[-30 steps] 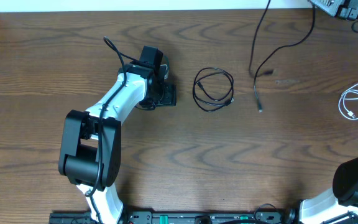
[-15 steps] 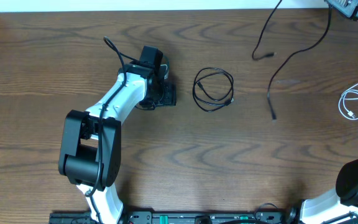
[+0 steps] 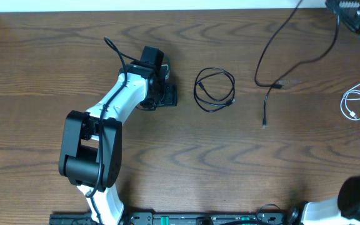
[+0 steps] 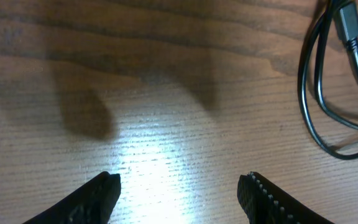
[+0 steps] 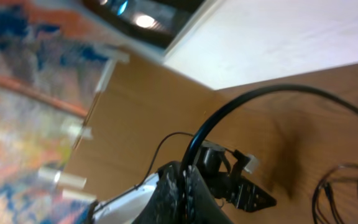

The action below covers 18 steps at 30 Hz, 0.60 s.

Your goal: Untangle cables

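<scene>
A black cable (image 3: pixel 215 90) lies coiled in loose loops at the table's middle; part of it shows at the right of the left wrist view (image 4: pixel 334 81). My left gripper (image 3: pixel 167 94) is open and empty, low over bare wood just left of that coil (image 4: pixel 182 186). My right gripper (image 3: pixel 355 12) is raised at the far right corner, shut on a second black cable (image 3: pixel 305 37) that hangs down, its two plug ends (image 3: pixel 265 119) near the table. In the right wrist view this cable (image 5: pixel 253 99) runs out of the shut jaws (image 5: pixel 188 186). A white cable (image 3: pixel 358 105) lies coiled at the right edge.
The left arm (image 3: pixel 105 125) stretches across the left half of the wooden table (image 3: pixel 186 162). A white wall edge runs along the far side. The right arm's base (image 3: pixel 355 200) sits at the front right corner.
My right gripper has carried the black cable farther to the right and slightly toward the front. Its hanging ends have swung about over the table. The left arm, coiled black cable and white cable have not moved.
</scene>
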Motion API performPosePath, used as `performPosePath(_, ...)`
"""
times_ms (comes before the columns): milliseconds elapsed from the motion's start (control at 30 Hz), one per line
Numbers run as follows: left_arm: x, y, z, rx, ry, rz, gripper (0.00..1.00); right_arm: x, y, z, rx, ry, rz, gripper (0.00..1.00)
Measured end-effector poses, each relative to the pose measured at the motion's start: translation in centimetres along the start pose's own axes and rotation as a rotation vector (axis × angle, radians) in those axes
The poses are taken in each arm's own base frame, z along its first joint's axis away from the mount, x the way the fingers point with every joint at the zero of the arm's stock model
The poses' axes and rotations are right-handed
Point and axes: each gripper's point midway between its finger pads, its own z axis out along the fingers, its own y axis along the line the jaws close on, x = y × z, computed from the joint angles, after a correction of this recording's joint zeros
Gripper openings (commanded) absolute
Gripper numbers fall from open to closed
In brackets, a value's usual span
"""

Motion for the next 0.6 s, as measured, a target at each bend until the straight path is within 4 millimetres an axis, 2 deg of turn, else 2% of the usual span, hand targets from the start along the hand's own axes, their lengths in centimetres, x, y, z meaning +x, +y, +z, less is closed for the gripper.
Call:
performPosePath(233, 0.0, 0.0, 0.0, 0.000, -0.001, 0.000, 0.66, 1.7, 1.4, -4.8, 0.264, -0.160, -0.116, 0.01)
performPosePath(433, 0.0, 0.0, 0.0, 0.000, 0.000, 0.000, 0.66, 1.1, 2.1, -9.4, 0.459, -0.312, -0.233, 0.01)
performPosePath(600, 0.0, 0.0, 0.0, 0.000, -0.001, 0.000, 0.66, 0.3, 0.9, -12.3, 0.600, -0.398, -0.233, 0.01)
